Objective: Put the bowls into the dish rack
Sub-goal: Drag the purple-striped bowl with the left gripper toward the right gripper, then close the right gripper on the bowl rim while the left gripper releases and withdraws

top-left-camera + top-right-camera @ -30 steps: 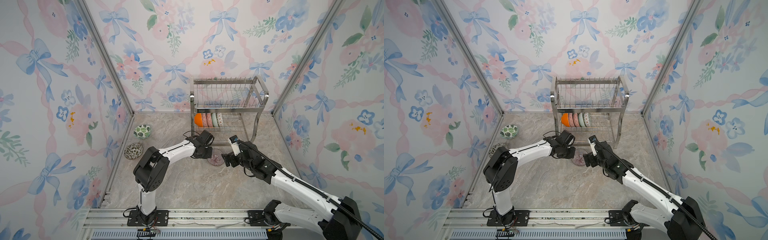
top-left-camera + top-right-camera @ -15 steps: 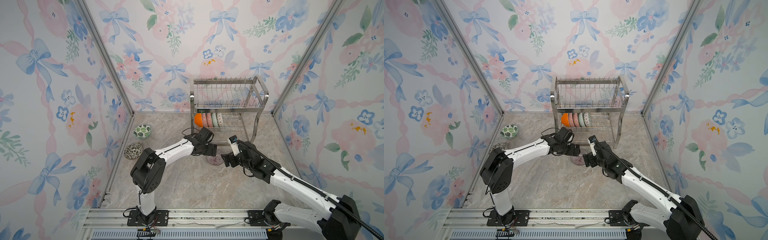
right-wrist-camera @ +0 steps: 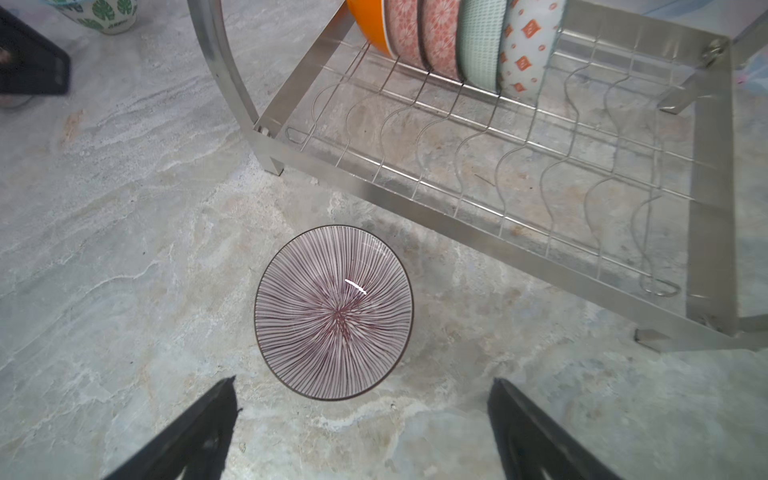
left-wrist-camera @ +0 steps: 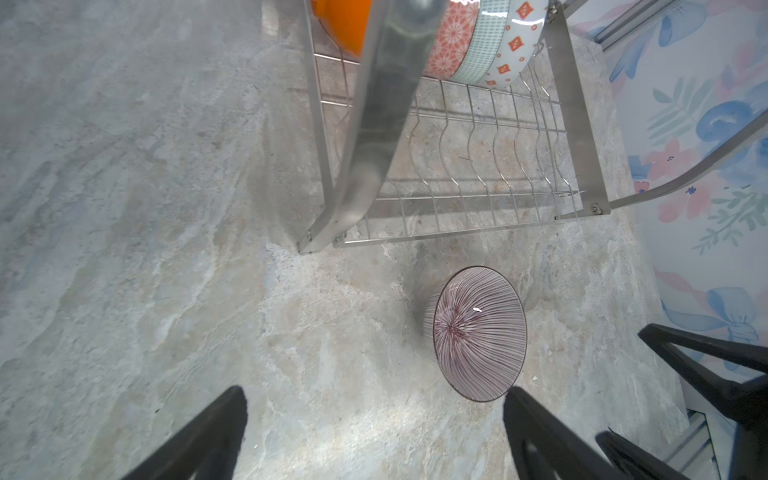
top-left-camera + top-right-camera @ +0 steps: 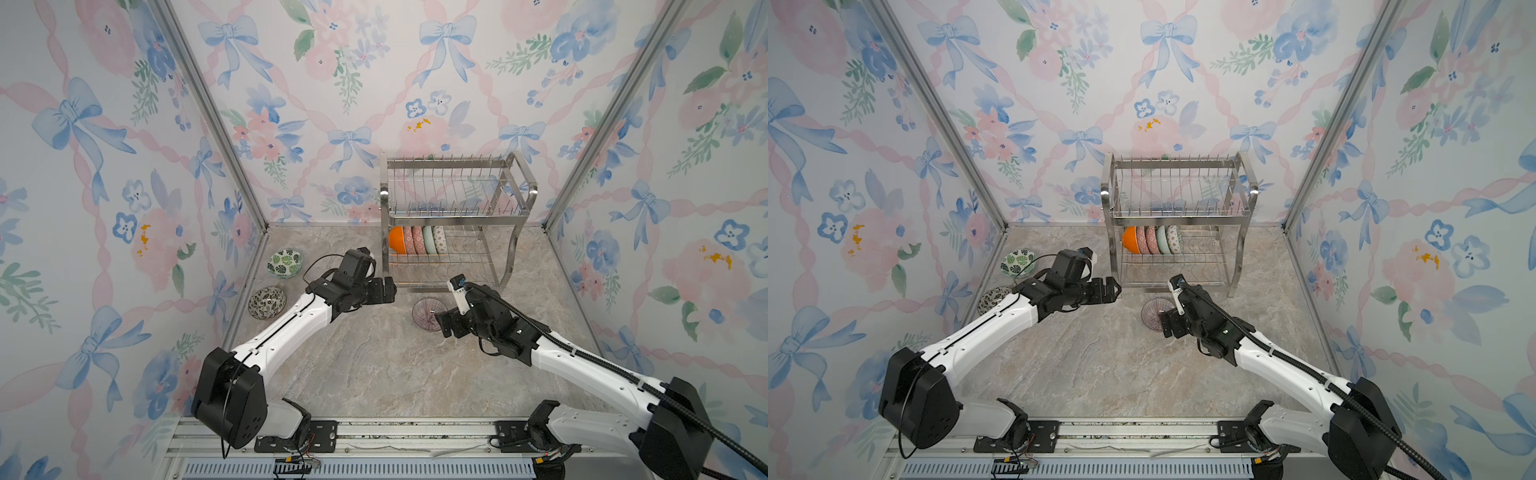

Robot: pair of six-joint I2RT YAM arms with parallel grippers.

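The left claw (image 5: pixel 390 291) has opened wide (holding nothing) and drawn back from the purple-lined bowl (image 5: pixel 426 312).

Noted near right rim of the purple-lined bowl (image 5: pixel 424 309) (image 5: pixel 1151 311) hidden behind the right gripper (image 5: pixel 441 321) (image 5: pixel 1165 322) in both top views. Found right side of the dark-leaf bowl (image 5: pixel 990 299) covered by the left arm (image 5: pixel 1000 328) in a top view. Could not read patterns on the racked bowls (image 5: pixel 417 240) from above: too small, upper edges masked by the upper tier of the dish rack (image 5: pixel 457 216). In the left wrist view, found the orange bowl (image 4: pixel 340 25) cut by the picture edge and partly behind a blurred rack leg (image 4: pixel 386 104). In the right wrist view, found the green-leaf bowl (image 3: pixel 104 14) cut off, also the fingers (image 3: pixel 195 432) of the right gripper.
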